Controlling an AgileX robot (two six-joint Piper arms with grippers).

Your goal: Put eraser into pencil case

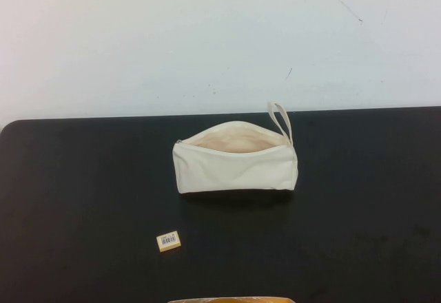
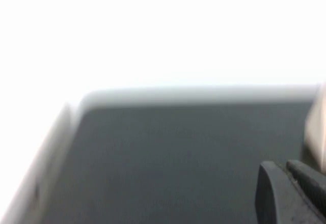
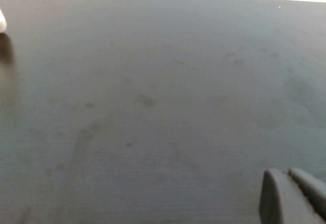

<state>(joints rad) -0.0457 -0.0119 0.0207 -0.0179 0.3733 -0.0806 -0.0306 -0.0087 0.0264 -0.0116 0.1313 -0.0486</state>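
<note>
The cream-white pencil case [image 1: 234, 169] lies in the middle of the black table, its zip open and the beige lining showing, its loop strap [image 1: 281, 120] at its right end. The small tan eraser [image 1: 169, 241] with a barcode label lies on the table nearer me, to the case's front left and apart from it. Neither arm shows in the high view. My left gripper [image 2: 282, 169] is shut and empty over bare table, with a pale edge of the case [image 2: 318, 127] beside it. My right gripper [image 3: 285, 175] is shut and empty over bare table.
The black table [image 1: 83, 200] ends at a white wall [image 1: 207, 34] behind the case. The table's rounded far left corner [image 2: 84, 102] shows in the left wrist view. A tan object [image 1: 231, 300] peeks in at the table's front edge.
</note>
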